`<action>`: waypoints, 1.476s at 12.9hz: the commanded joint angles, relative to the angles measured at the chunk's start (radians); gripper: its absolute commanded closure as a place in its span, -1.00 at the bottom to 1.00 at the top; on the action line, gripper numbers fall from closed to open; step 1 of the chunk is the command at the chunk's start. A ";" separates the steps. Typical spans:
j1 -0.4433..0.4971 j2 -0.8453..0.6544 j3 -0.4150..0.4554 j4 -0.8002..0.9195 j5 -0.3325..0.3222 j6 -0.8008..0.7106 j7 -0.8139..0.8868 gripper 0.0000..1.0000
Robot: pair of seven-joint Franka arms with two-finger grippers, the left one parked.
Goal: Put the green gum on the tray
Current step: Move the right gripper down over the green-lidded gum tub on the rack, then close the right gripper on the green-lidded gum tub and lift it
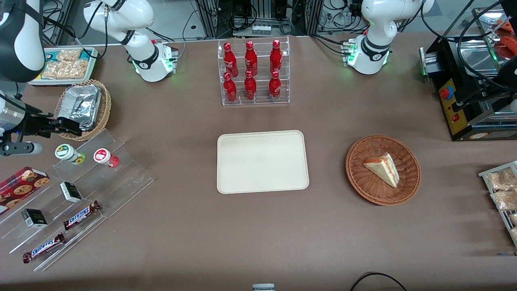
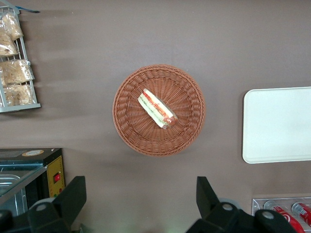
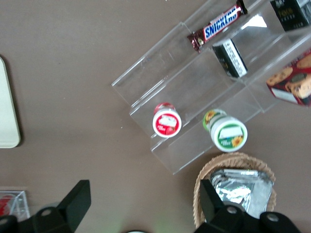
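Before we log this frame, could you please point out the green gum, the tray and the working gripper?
green gum (image 1: 66, 151): front view, its white lid.
tray (image 1: 262, 161): front view, its bare floor.
gripper (image 3: 143, 204): right wrist view, midway between its open fingertips.

Six red bottles (image 1: 252, 72) in a rack (clear acrylic).

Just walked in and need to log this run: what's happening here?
The right arm is going for the green gum, which stands untouched on the clear stepped rack beside a red-labelled bottle. Its end effector hangs open above the foil-filled basket, not yet over the gum. The tray at mid-table holds nothing.
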 commanded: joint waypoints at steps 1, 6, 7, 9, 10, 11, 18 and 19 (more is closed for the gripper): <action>-0.022 -0.006 -0.021 -0.066 -0.019 0.087 -0.210 -1.00; -0.152 0.002 -0.022 -0.201 0.027 0.285 -0.713 -1.00; -0.169 0.002 -0.022 -0.227 0.030 0.322 -0.773 -1.00; -0.191 0.000 -0.022 -0.276 0.032 0.369 -0.846 -1.00; -0.201 -0.003 -0.022 -0.299 0.032 0.383 -0.849 -1.00; -0.203 -0.003 -0.022 -0.312 0.032 0.397 -0.849 -1.00; -0.211 -0.006 -0.022 -0.405 0.032 0.527 -0.877 -1.00; -0.211 -0.006 -0.024 -0.421 0.030 0.550 -0.880 -1.00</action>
